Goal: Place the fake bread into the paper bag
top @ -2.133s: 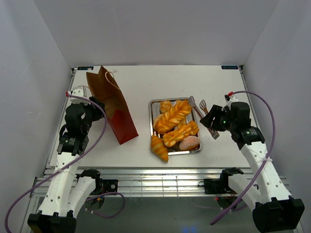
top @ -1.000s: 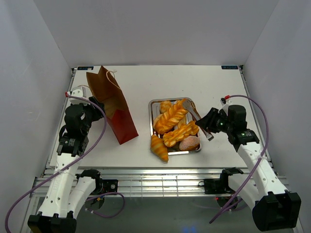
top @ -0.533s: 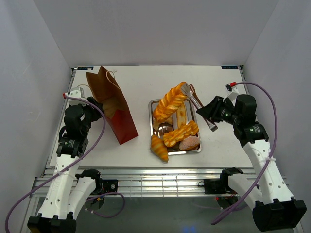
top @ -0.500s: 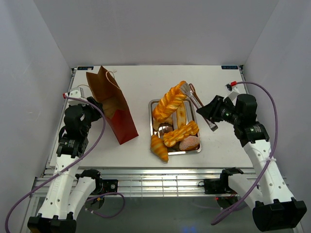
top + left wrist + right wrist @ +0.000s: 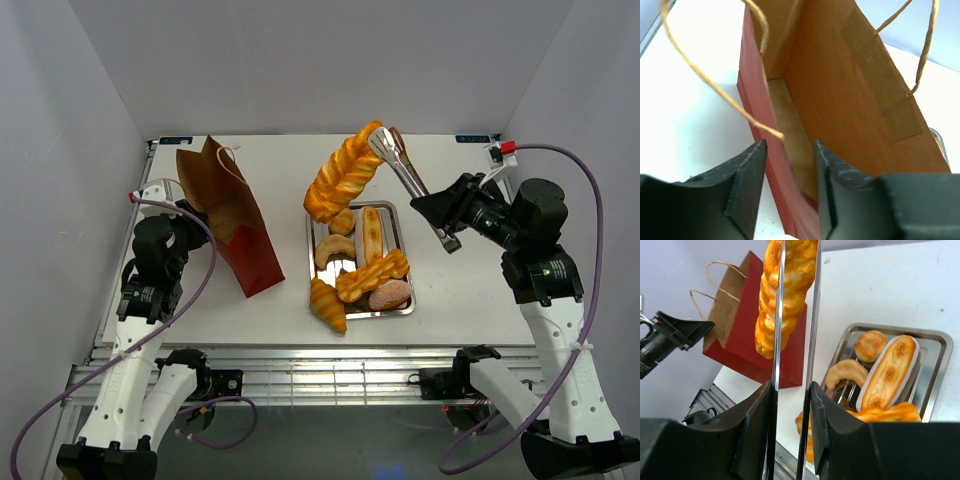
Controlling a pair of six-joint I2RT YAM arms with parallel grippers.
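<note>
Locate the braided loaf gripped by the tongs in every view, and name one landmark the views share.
Top external: upper centre, the braided loaf hangs from the tongs.
Left wrist: not in it.
Right wrist: top centre, the braided loaf sits between the tong blades.
Shared landmark: the paper bag, left of the loaf in those two views and filling the left wrist view.

light: bright, even, probably overhead | shadows: soft, faint on tabletop (image 5: 280, 170) | glare: tabletop washed white in left wrist view; tongs (image 5: 777, 370) mirror-bright | focus: nearest paper bag (image 5: 775, 165) edge soft
</note>
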